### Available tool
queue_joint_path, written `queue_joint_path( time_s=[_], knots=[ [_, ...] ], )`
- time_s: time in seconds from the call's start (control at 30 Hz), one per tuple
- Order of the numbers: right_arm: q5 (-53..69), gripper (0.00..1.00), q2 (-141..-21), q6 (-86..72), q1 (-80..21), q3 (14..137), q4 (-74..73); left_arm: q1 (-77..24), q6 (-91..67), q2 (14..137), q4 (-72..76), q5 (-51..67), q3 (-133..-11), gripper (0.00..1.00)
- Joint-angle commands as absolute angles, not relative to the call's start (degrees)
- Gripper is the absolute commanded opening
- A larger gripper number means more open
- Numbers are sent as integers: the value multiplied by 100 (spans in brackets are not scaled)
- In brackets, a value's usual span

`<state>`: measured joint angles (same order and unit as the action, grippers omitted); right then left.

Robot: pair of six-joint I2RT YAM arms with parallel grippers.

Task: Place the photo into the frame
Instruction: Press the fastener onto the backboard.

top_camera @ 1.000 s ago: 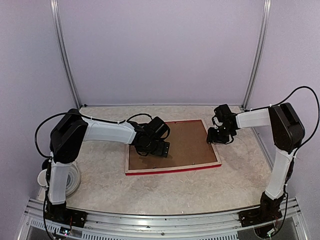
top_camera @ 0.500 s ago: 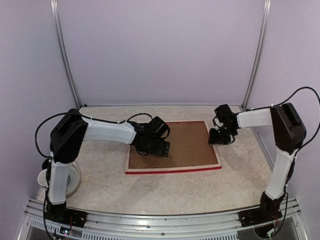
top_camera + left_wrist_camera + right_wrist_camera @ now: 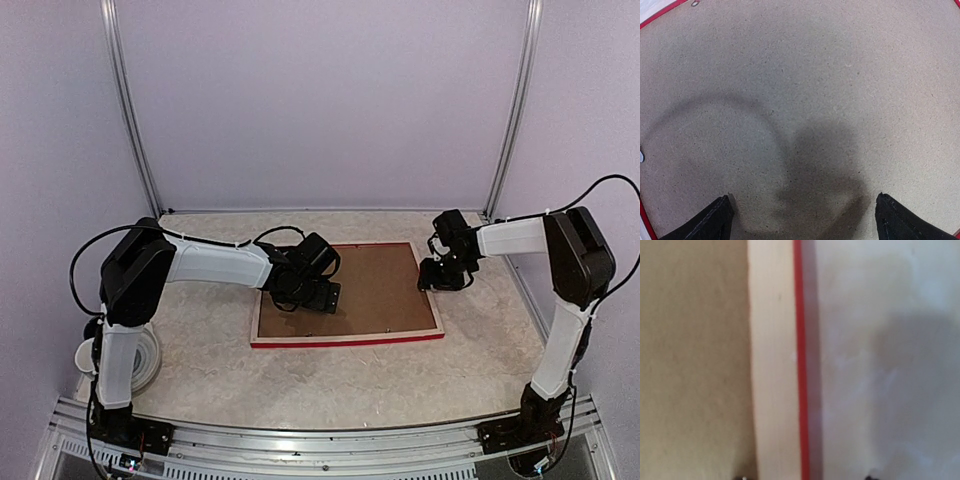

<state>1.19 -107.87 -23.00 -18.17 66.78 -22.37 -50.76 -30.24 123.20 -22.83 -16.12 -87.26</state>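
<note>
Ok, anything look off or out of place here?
Nothing spilled or damaged. The frame lies face down, slightly skewed to the table edge, with the backing board seated in it. The photo is not visible.

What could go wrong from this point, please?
1. The left fingers, wide open and low over the backing board, could push it askew in the frame.
2. The right fingers, at the frame's right rail, might nudge the whole frame sideways.
3. The photo is not visible, so its seating cannot be checked.
</note>
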Motion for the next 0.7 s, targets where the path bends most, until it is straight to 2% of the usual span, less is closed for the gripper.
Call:
queue_joint_path(
  time_s=[0.0,0.3,0.67],
  knots=[
    [344,54,-10501,-2230,-1761,6565,-2820,-5045,-3111,12428,-2442,-1556,-8602,98],
    [282,55,-10095,-2210,-1758,6698,-2821,-5053,-3120,12412,-2391,-1537,-8555,98],
    [45,52,-10750,-2241,-1762,6713,-2712,-5061,-3117,12384,-2364,-1521,-8508,98]
  ],
)
